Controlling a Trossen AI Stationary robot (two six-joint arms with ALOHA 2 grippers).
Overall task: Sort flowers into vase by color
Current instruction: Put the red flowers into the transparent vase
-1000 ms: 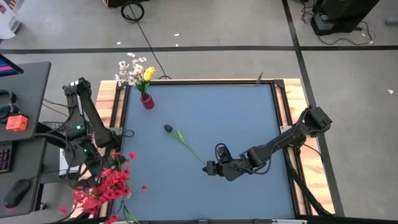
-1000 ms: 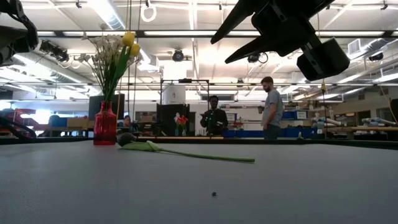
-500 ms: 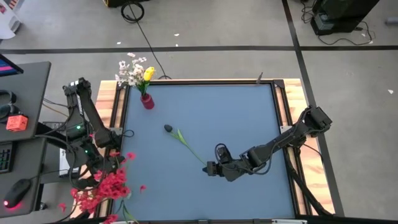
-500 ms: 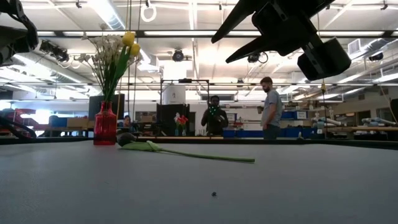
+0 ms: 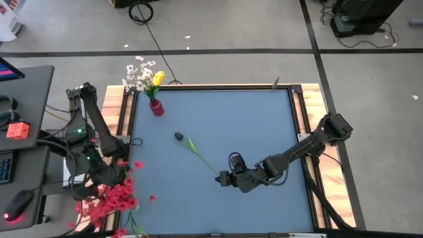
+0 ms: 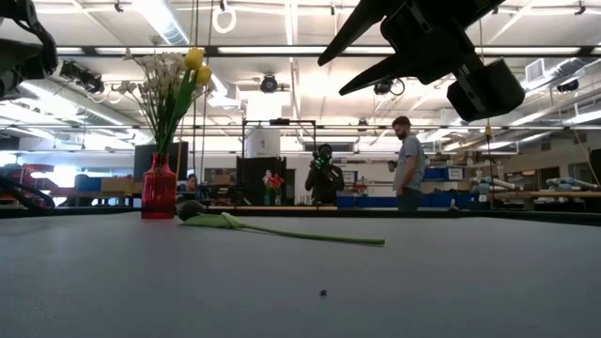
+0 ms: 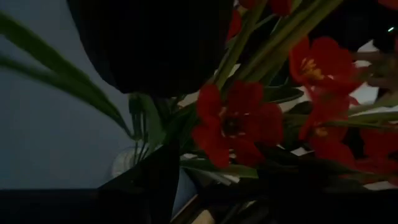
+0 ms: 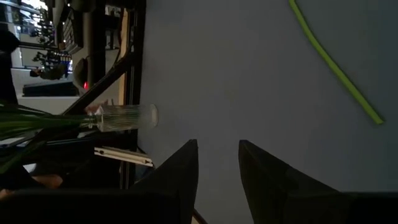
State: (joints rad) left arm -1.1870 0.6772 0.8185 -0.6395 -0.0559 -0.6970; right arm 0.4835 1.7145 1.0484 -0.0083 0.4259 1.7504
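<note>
The red vase (image 5: pixel 156 108) (image 6: pixel 159 192) stands near the table's far left corner and holds the white blossoms (image 5: pixel 137 76) and the yellow tulips (image 5: pixel 158 79) by their stems. The dark-bud flower (image 5: pixel 195 152) (image 6: pixel 282 232) lies flat on the table, with its bud (image 5: pixel 178 136) toward the vase. My right gripper (image 5: pixel 221 178) (image 8: pixel 217 168) hovers open above the table, just beyond the stem's cut end (image 8: pixel 373 118). My left gripper (image 5: pixel 109 180) is among the red flowers (image 5: pixel 109 201) (image 7: pixel 236 124) at the near left corner, and the blossoms hide it. Their stems stand in a clear glass vase (image 8: pixel 124 117).
Black rails (image 5: pixel 301 125) frame the blue table top. A desk with a keyboard and mouse (image 5: pixel 20 198) stands off the table's left side. In the low view, people (image 6: pixel 409 164) stand in the room far behind the table. Bare table lies between the stem and the right rail.
My left arm has shifted a little toward the table's left edge, and the red flower cluster has swayed slightly the same way. My right gripper and the dark-bud flower have kept still.
</note>
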